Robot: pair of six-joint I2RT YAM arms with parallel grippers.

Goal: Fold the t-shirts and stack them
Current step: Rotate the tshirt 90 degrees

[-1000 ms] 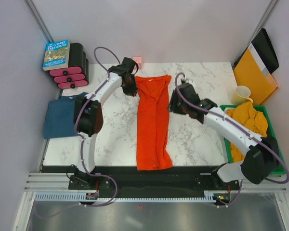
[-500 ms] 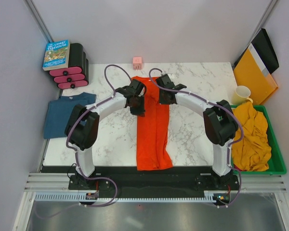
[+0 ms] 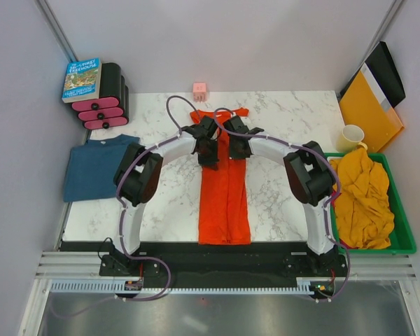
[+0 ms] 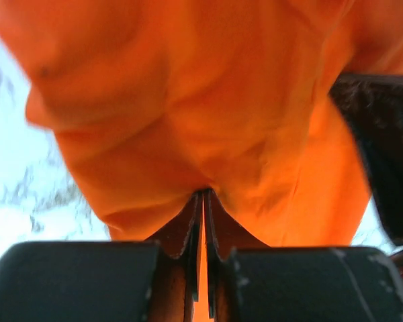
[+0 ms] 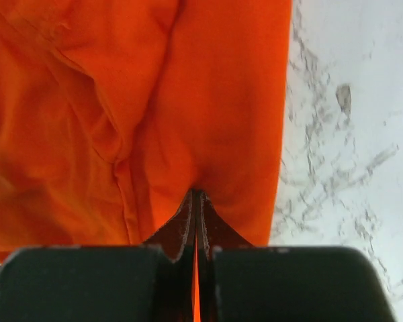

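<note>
The orange-red t-shirt (image 3: 224, 189) lies as a long narrow strip down the middle of the marble table (image 3: 161, 203). My left gripper (image 3: 209, 148) and right gripper (image 3: 232, 145) sit side by side over its upper part. Each is shut on a pinch of the orange cloth, as the left wrist view (image 4: 204, 194) and the right wrist view (image 5: 196, 194) show. A folded dark teal-blue t-shirt (image 3: 94, 168) lies at the table's left edge. A mustard-yellow t-shirt (image 3: 364, 196) is crumpled in the green tray (image 3: 404, 241) at right. A pink shirt is not in view.
A small pink cube (image 3: 199, 89) stands at the back behind the shirt. A cream mug (image 3: 351, 136) and a yellow-orange folder (image 3: 369, 108) stand at back right. A book (image 3: 81, 78) lies on a black-and-pink rack (image 3: 106, 98) at back left.
Both grippers have moved in from the shirt's two sides to meet over its upper middle. The shirt is about as wide as before.
</note>
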